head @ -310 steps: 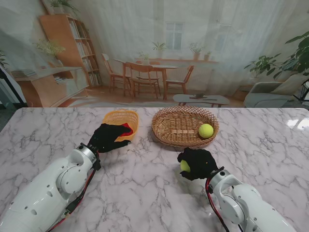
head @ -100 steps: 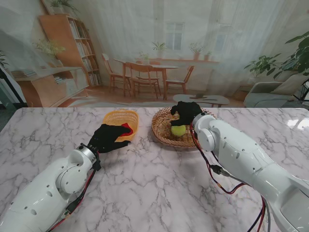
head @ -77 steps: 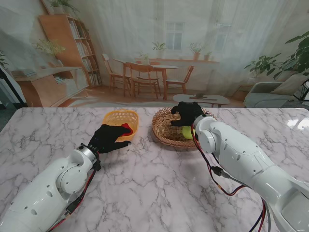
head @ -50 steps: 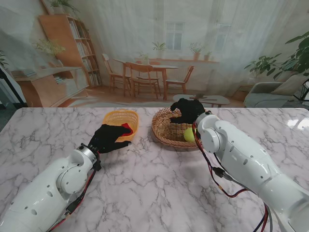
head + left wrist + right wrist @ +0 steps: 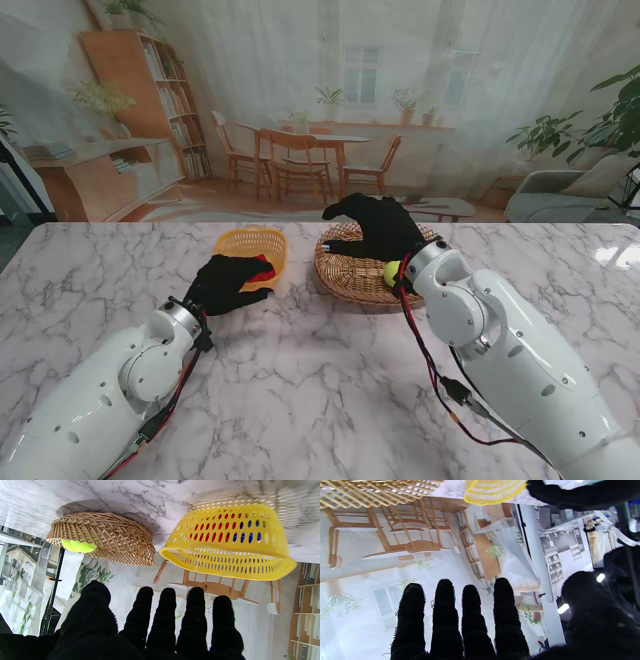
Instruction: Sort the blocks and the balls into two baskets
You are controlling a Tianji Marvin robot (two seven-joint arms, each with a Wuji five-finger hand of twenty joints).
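Two baskets stand side by side at the far middle of the white marble bench (image 5: pixel 300 390): a round woven wicker basket (image 5: pixel 350 272) at about one o'clock from the bench's centre, and a yellow perforated plastic basket (image 5: pixel 240 241) at about eleven o'clock, the two close but apart. One yellow-green tennis ball (image 5: pixel 391 272) shows in the wicker basket, at its three-o'clock side, partly hidden by the right wrist; the left wrist view also shows it peeking over that basket's rim. Red and blue blocks show through the plastic basket's holes (image 5: pixel 235 533) in that view; how many I cannot tell.

The black-gloved right hand (image 5: pixel 375 228) hangs over the wicker basket with its fingers (image 5: pixel 445 610) spread and straight, holding nothing. The black-gloved left hand (image 5: pixel 222 284) hovers near the plastic basket's seven-o'clock edge, with something red (image 5: pixel 262 270) showing past it. Its fingers (image 5: pixel 167 615) look straight and apart from the wrist, so I judge it empty, and the red piece is likely a block already inside the rim.

No loose ball or block is visible on the bare bench, so the sorting looks finished or nearly so; a second ball may lie hidden under the right arm.

A ball has no long axis or heading. The wicker basket is a little oval, its long axis running nine to three o'clock.
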